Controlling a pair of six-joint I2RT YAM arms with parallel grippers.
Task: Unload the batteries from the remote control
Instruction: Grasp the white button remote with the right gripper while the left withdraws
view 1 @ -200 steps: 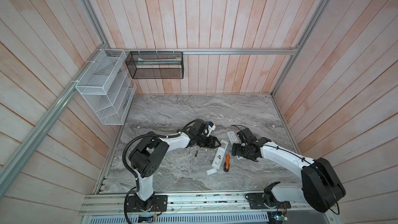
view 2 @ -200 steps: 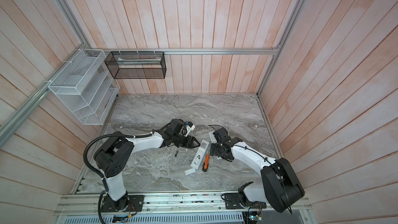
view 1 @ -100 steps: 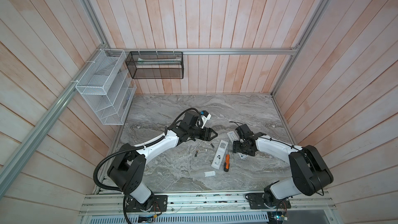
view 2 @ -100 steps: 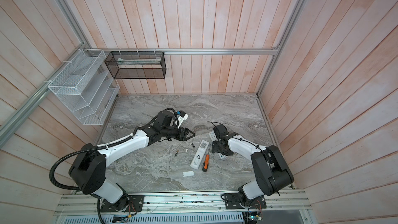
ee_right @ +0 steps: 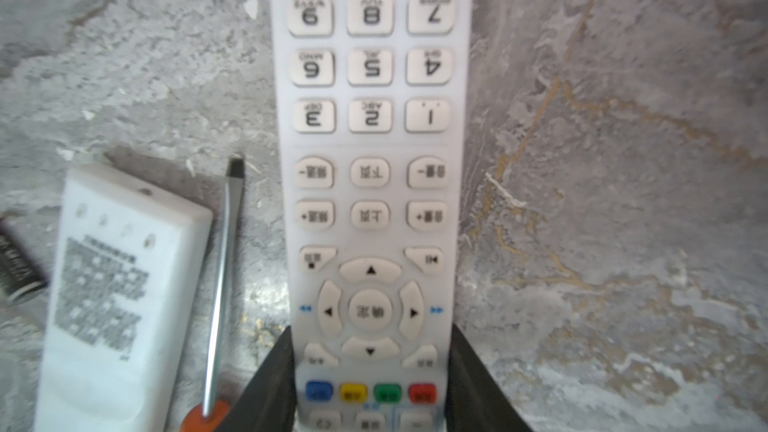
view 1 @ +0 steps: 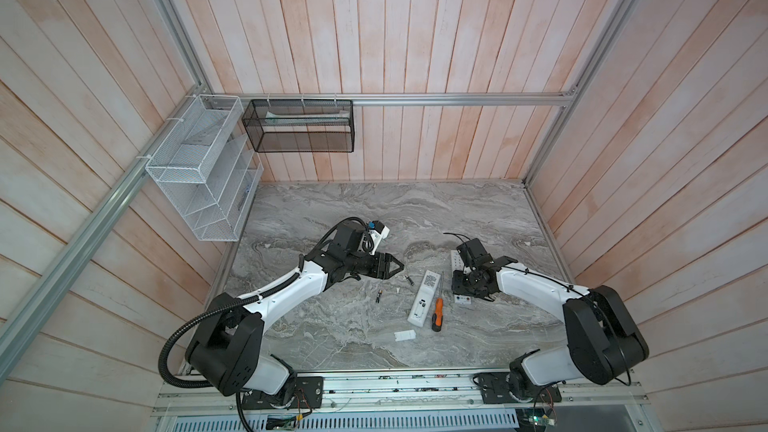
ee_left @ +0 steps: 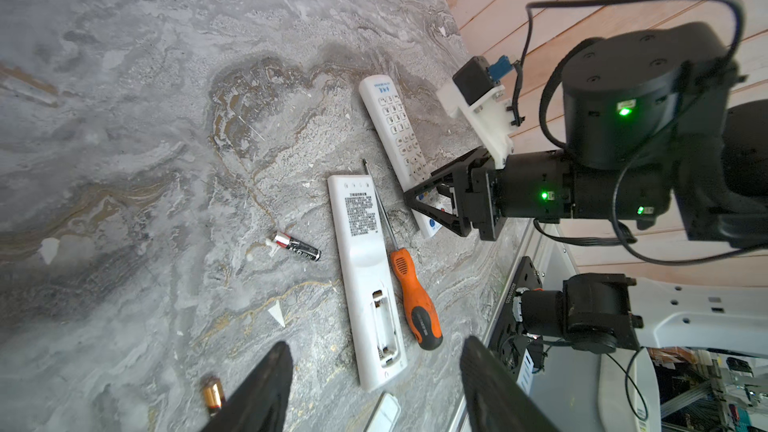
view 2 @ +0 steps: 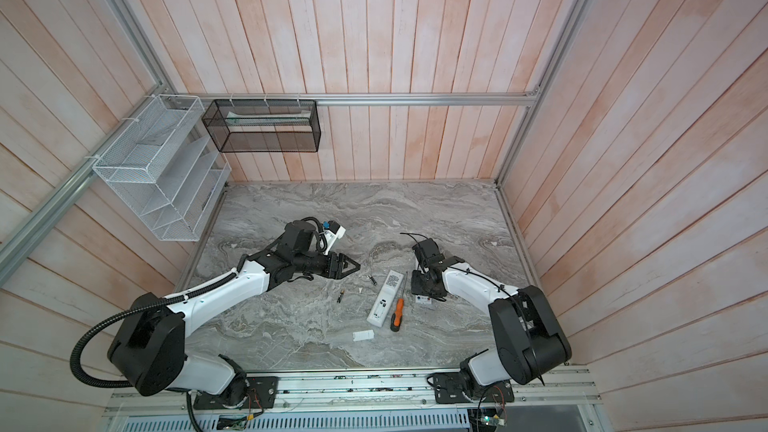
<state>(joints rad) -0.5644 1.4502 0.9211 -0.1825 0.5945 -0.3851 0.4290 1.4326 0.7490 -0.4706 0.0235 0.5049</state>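
Right gripper [ee_right: 371,332] is clamped on the long white plastic remote with its keypad up [ee_right: 370,118], at the end carrying the four coloured buttons. A black finger [ee_right: 270,380] presses flat against each long edge. That remote lies on the grey marble-patterned tabletop [view 1: 332,209], toward 3 o'clock of the table's middle in both top views.

Left gripper [view 1: 397,270] hangs over the middle of the table. Its jaws are spread with nothing between them, and its tips point toward 3 o'clock.

At 8 o'clock of the clamped remote lies a face-down long white plastic remote [view 1: 423,303], its battery bay [ee_left: 384,322] uncovered at the end toward 6 o'clock.

One small black cylindrical battery with a silver end [view 1: 409,279] rests on the table at 10 o'clock of the face-down remote, near the left gripper's tips at their 4 o'clock. Another small black cylindrical battery with a gold-coloured end [view 1: 378,297] rests at 9 o'clock of the face-down remote, apart from it, and at 7 o'clock of the left gripper's tips.

The slim orange-and-black-handled screwdriver [view 1: 435,317] lies just beside the face-down remote at its 3 o'clock. It runs roughly parallel to the remote, with its metal shaft toward 12 o'clock. A small white rectangular plastic cover [view 1: 405,335] lies flat at 7 o'clock of that remote's bay end.
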